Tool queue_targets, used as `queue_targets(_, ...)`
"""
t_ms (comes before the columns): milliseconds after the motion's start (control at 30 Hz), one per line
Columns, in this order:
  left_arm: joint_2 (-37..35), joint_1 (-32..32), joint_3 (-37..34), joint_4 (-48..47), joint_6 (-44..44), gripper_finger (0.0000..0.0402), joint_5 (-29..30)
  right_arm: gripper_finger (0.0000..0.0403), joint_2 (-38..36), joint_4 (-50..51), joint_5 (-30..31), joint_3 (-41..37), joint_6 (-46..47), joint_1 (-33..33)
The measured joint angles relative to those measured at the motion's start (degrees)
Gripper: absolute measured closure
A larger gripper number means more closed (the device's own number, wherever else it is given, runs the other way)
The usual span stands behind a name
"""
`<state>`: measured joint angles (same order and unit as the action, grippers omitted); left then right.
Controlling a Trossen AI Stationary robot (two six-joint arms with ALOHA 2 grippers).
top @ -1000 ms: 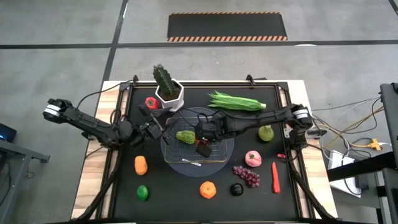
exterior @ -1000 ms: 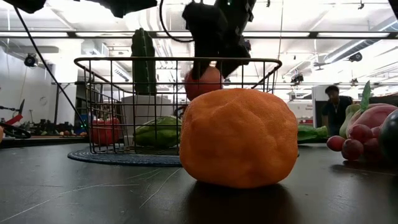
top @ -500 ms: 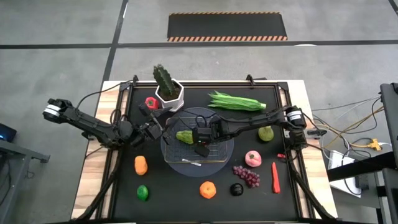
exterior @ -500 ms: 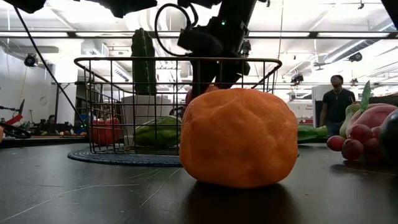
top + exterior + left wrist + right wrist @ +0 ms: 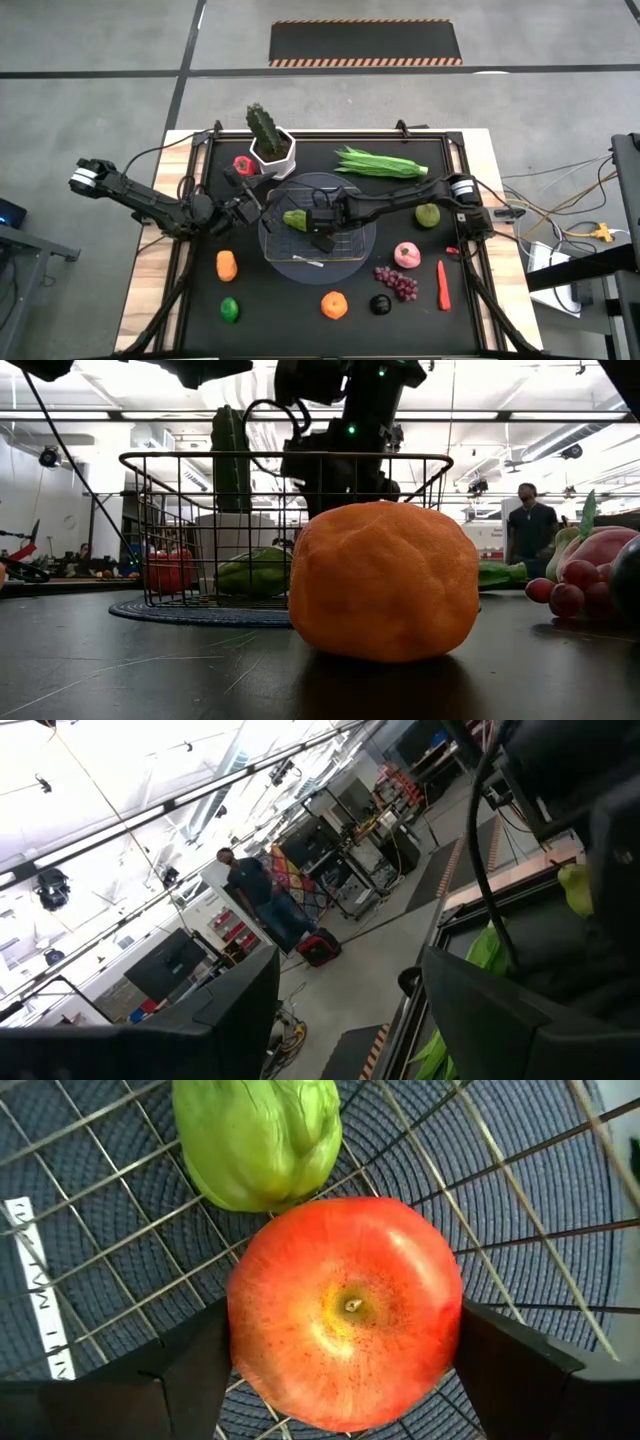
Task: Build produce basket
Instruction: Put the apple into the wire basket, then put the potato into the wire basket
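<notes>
The wire-mesh basket (image 5: 352, 238) stands on its round grey base at mid-table; it also shows in the low view (image 5: 180, 530). A green vegetable (image 5: 297, 219) lies in it, and shows in the right wrist view (image 5: 258, 1138). My right gripper (image 5: 322, 229) reaches down into the basket, shut on a red apple (image 5: 345, 1310). In the low view the gripper (image 5: 340, 460) shows, but the apple is hidden behind the orange (image 5: 382, 580). My left gripper (image 5: 247, 204) waits open by the basket's left side, nothing between its fingers (image 5: 150, 1030). My right gripper pinches the red apple between its two fingers, one on each opposite side of the apple (image 5: 238, 1340). The fingers come from above, pointing down into the basket. The apple's stem dimple faces up. It is just over the mesh floor beside the green vegetable; whether it rests there, I cannot tell.
A cactus in a white pot (image 5: 270, 140) and a red pepper (image 5: 242, 164) are at the far left. The green bean bunch (image 5: 380, 163) lies at the far right. A green fruit (image 5: 428, 214), grapes (image 5: 397, 282), a red chili (image 5: 443, 284), an orange (image 5: 334, 304) and a lime (image 5: 230, 309) lie around the basket.
My right gripper has gone down into the basket and a little toward the table's left, still shut on the red apple. In the low view the apple has sunk from near the basket's rim out of sight behind the orange.
</notes>
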<state>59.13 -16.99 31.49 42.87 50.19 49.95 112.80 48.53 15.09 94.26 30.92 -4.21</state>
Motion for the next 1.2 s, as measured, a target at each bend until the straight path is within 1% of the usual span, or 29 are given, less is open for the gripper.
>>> queue_targets(100,0.0,0.0,0.0,0.02,-0.01,0.0173,0.01,0.0086,0.58,-0.24,0.01,0.0,-0.01,0.22)
queue_targets(300,0.0,0.0,0.0,-0.02,-0.02,0.0173,0.0,0.0056,0.61,-1.19,0.11,0.0,-0.42,0.47)
queue_targets(433,0.02,0.0,0.02,-0.18,-0.02,0.0173,0.02,0.0047,0.58,-1.57,1.59,0.0,-0.44,0.56)
queue_targets(567,0.07,-0.04,0.02,-0.2,0.0,0.0173,0.02,0.0046,0.58,-1.58,1.64,0.0,-0.46,0.88)
queue_targets(900,0.09,-0.04,0.0,-0.26,-0.02,0.0173,0.02,0.0062,-0.82,-0.33,1.42,0.73,-1.51,1.11)
queue_targets(1067,0.09,-0.04,0.0,-0.26,-0.06,0.0173,0.02,0.0062,-2.05,2.77,1.31,2.66,-2.51,1.11)
queue_targets(1200,0.09,-0.02,0.0,-0.26,-0.35,0.0173,0.02,0.0065,-4.58,5.77,0.87,4.42,-5.18,1.02)
